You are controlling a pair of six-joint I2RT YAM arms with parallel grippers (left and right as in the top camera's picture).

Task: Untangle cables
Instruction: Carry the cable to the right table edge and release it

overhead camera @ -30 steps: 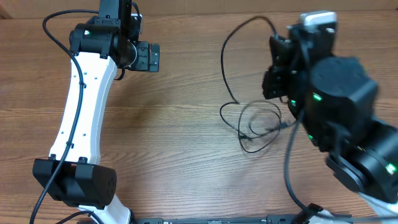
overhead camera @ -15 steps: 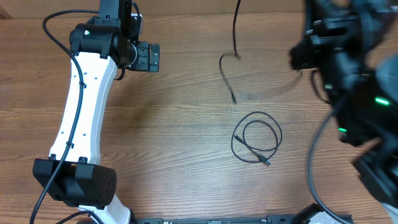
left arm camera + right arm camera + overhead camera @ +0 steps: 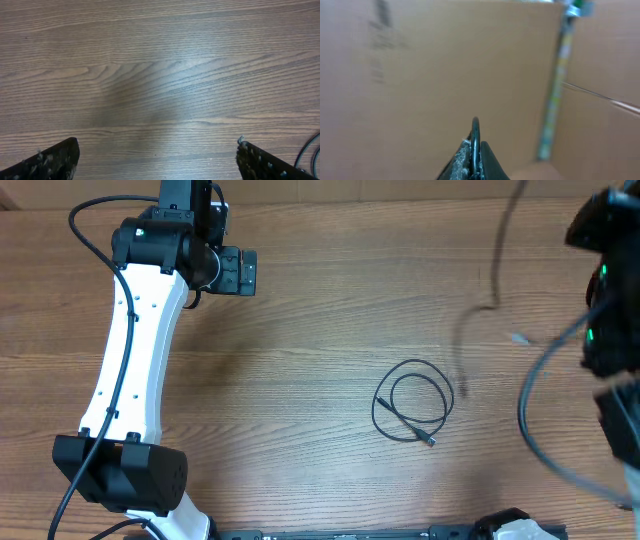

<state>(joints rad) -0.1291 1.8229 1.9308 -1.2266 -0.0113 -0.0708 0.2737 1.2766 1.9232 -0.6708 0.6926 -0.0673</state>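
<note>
One thin black cable (image 3: 413, 402) lies in a loose coil on the wooden table (image 3: 300, 380), right of centre, with a small plug end at its lower right. A second black cable (image 3: 497, 250) hangs blurred in the air at the upper right, apart from the coil. In the right wrist view my right gripper (image 3: 476, 150) is shut on a loop of this black cable (image 3: 475, 131), lifted high off the table. My left gripper (image 3: 157, 152) is open and empty over bare wood at the far left (image 3: 240, 272). A bit of cable (image 3: 306, 152) shows at the lower right of the left wrist view.
The right arm (image 3: 610, 300) is raised close to the overhead camera at the right edge, blurred, with its thick black arm cable (image 3: 540, 430) looping below. The white left arm (image 3: 130, 360) runs down the left side. The right wrist view faces a brown cardboard wall (image 3: 445, 65).
My right arm has swung up and to the right, pulling one cable out of the tangle. The other cable stays as a coil on the table. The left arm has not moved.
</note>
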